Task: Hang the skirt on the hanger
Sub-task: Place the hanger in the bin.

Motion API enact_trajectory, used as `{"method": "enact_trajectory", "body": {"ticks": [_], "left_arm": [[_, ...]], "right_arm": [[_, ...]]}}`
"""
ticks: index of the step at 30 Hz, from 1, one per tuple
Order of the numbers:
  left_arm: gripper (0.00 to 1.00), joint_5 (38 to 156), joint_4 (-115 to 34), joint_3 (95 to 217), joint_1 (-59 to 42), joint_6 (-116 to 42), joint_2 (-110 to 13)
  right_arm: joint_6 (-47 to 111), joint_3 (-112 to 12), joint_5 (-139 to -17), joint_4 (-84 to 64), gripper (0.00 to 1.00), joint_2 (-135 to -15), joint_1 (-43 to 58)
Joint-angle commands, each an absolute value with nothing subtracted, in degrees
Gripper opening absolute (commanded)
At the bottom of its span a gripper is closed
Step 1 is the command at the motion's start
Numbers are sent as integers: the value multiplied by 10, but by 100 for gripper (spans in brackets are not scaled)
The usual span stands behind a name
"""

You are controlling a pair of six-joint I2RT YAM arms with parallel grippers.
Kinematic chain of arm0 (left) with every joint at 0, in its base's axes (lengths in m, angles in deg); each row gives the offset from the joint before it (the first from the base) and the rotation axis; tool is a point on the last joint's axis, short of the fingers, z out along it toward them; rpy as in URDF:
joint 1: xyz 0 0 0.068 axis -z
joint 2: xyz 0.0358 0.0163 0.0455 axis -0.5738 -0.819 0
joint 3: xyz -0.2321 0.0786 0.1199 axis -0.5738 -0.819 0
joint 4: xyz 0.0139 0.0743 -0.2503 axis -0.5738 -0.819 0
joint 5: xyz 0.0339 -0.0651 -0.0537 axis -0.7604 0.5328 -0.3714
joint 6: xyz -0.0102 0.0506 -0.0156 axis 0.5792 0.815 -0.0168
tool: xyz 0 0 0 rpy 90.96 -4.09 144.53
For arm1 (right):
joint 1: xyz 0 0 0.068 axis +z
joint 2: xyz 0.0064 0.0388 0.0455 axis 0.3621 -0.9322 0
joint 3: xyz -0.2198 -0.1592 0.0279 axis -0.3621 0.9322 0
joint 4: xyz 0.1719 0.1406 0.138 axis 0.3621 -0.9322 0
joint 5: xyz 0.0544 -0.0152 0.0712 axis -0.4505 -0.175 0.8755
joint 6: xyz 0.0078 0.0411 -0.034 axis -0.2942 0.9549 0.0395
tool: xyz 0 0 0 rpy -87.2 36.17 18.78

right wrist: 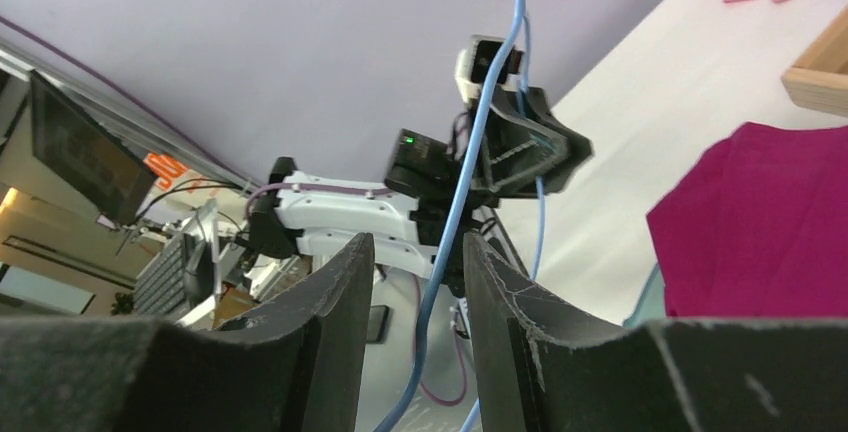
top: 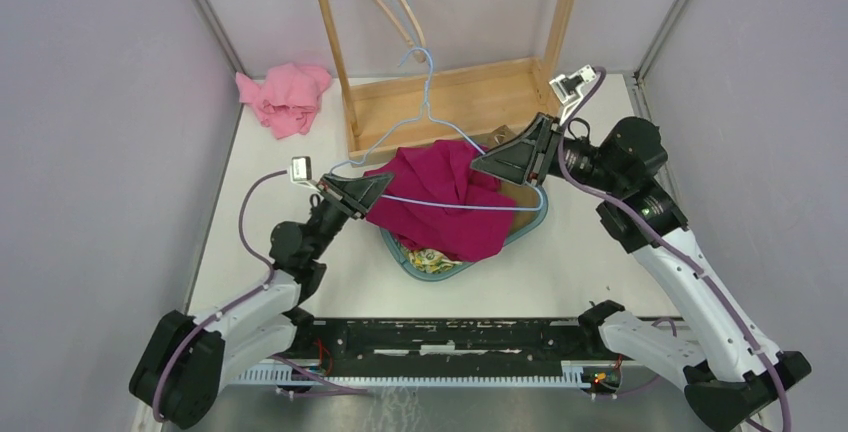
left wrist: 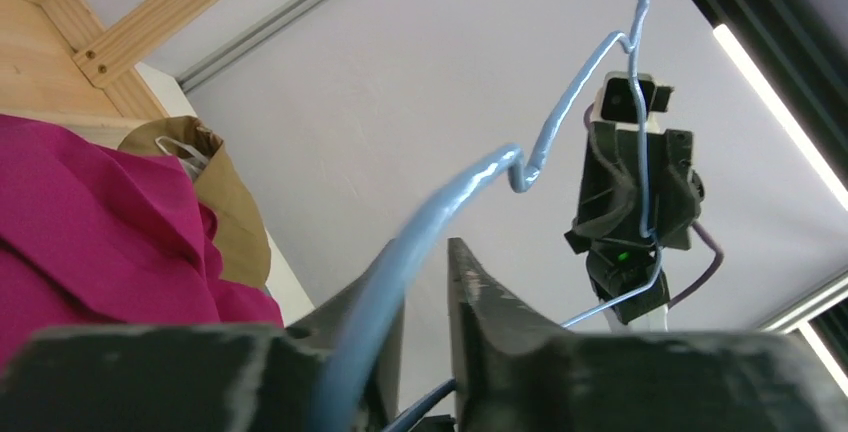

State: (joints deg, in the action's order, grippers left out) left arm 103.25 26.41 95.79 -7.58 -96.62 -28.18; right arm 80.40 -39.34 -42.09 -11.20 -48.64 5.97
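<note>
The hanger (top: 452, 208) hangs over the basket (top: 421, 273), its long axis running 9 to 3 o'clock and its hook at 12, with a tool at each end. The skirt (top: 440, 192) is heaped in the basket, at 3 o'clock from the left tool (top: 383, 182) and just beside it, and at 8 o'clock from the right tool (top: 480, 164). Each tool's jaws stand partway apart with the wire between them; I cannot tell whether either pinches it.

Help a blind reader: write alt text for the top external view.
The right gripper holds one end of a blue hanger and the left gripper straddles the other, a magenta skirt bunched beneath it in a basket. A pink cloth lies far left.
</note>
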Motion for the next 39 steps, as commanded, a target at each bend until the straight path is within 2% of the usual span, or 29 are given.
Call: {"method": "enact_trajectory", "body": {"ticks": [1,7,14,17,21,23,27,28,34,39], "left_arm": [[21,1015,194,968,-73,-909,-238],[21,928,60,942,-75,-858,-173],[22,802,-79,877,-78,-857,-48],[24,748,-169,868,-79,-859,10],[26,685,-256,857,-79,-853,74],[33,670,-277,851,-80,-848,94],[60,672,-281,842,-79,-845,97],[64,677,-275,841,-79,-844,89],[67,694,-259,856,-79,-833,32],[67,688,-267,866,-79,-827,42]], "right_arm": [[747,-376,-464,-146,1,-489,58],[679,-343,-488,-202,2,-511,58],[629,-293,-505,-221,40,-566,58],[611,-274,-513,-223,50,-598,58],[578,-270,-538,-252,60,-643,56],[553,-284,-568,-300,65,-649,54],[500,-340,-664,-400,71,-628,47],[488,-359,-694,-425,72,-623,47],[434,-468,-849,-515,75,-634,36],[423,-516,-868,-523,75,-687,-4]]}}
